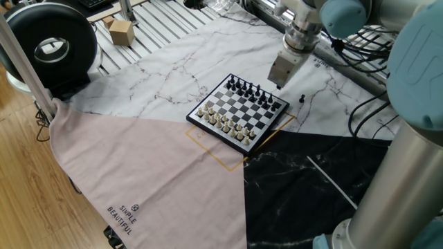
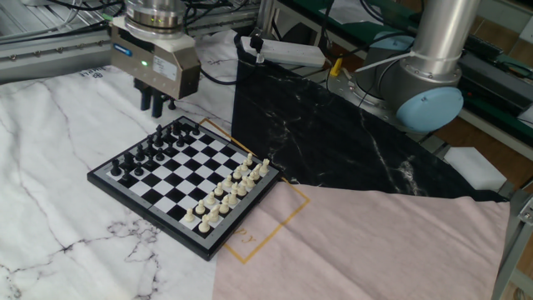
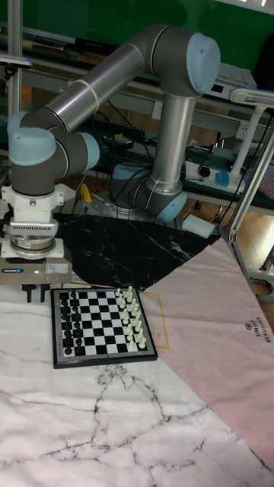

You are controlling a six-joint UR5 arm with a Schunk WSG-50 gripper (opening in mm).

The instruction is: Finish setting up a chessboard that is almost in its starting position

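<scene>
Up above the marble cloth (image 2: 50, 167), the claw (image 2: 154, 102) hangs just past the black-piece side of the chessboard (image 2: 185, 184), fingers apart and holding nothing. One small black piece (image 1: 302, 98) stands alone off the board; in another fixed view it shows beside the claw's fingers. The board lies partly inside an orange square outline (image 2: 275, 225). Its tiny pieces are hard to tell apart.

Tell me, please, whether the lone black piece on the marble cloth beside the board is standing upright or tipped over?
Upright. The lone black piece stands on its base off the chessboard, apart from the gripper hovering nearby.
</scene>
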